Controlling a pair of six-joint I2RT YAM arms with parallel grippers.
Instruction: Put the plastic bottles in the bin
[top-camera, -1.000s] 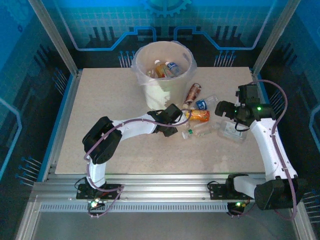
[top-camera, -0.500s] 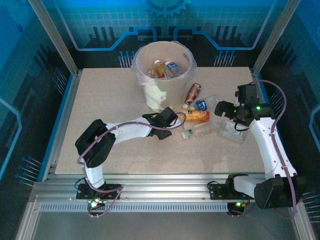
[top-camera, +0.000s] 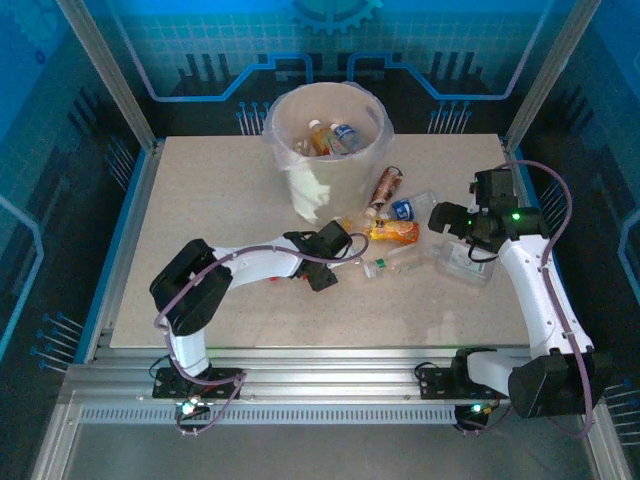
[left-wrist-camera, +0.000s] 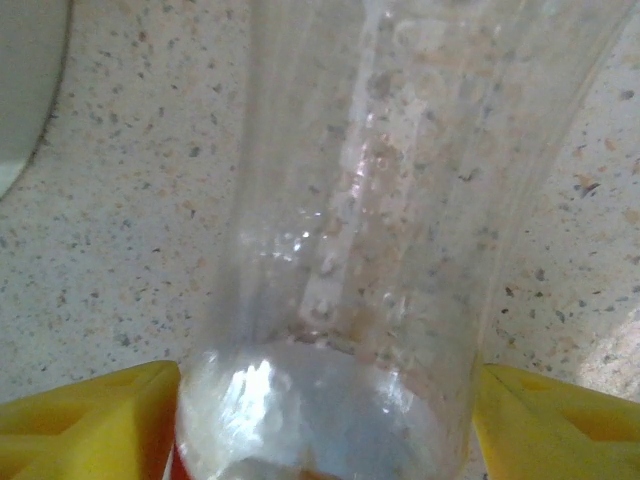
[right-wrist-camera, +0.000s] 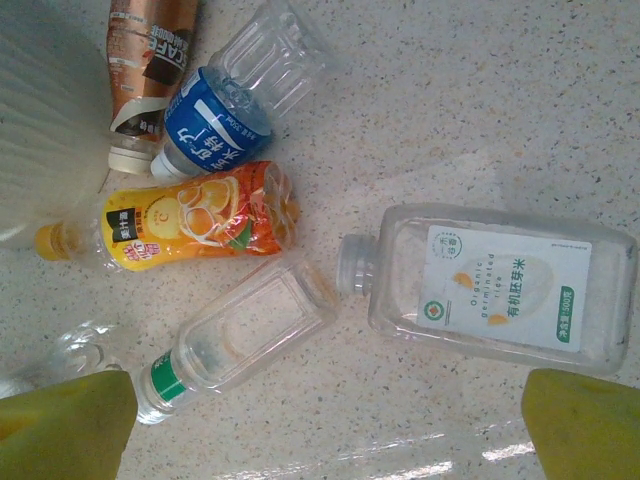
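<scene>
The bin (top-camera: 315, 190) stands at the far middle of the bench (top-camera: 200, 200), with a few bottles (top-camera: 330, 135) inside. Just on the near side of its base, the left tool (top-camera: 340, 250) lies low and points right. In the left wrist view a clear bottle (left-wrist-camera: 370, 200) lies on the bench in the tool's gap. Its long axis runs straight ahead from the tool, so the yellow pads (left-wrist-camera: 80, 420) flank its width near one end. The pads sit right at its sides, but I cannot tell whether they press on it or stand just clear.

The coming move likely turns on this: the bin is close beyond the left tool, and the left arm is the nearer one, so a firm hold then a lift over the rim should do.

To the right lie a brown-label bottle (top-camera: 386, 185), a blue-label bottle (top-camera: 408, 208), an orange bottle (top-camera: 395, 232) and a green-capped bottle (top-camera: 395, 262). A square bottle (top-camera: 462, 262) lies just below the right tool (top-camera: 447, 222), which hovers wide open and holds nothing. In its wrist view that bottle's length runs in line with the tool's spread, so a wrist turn looks needed to pinch its width.
</scene>
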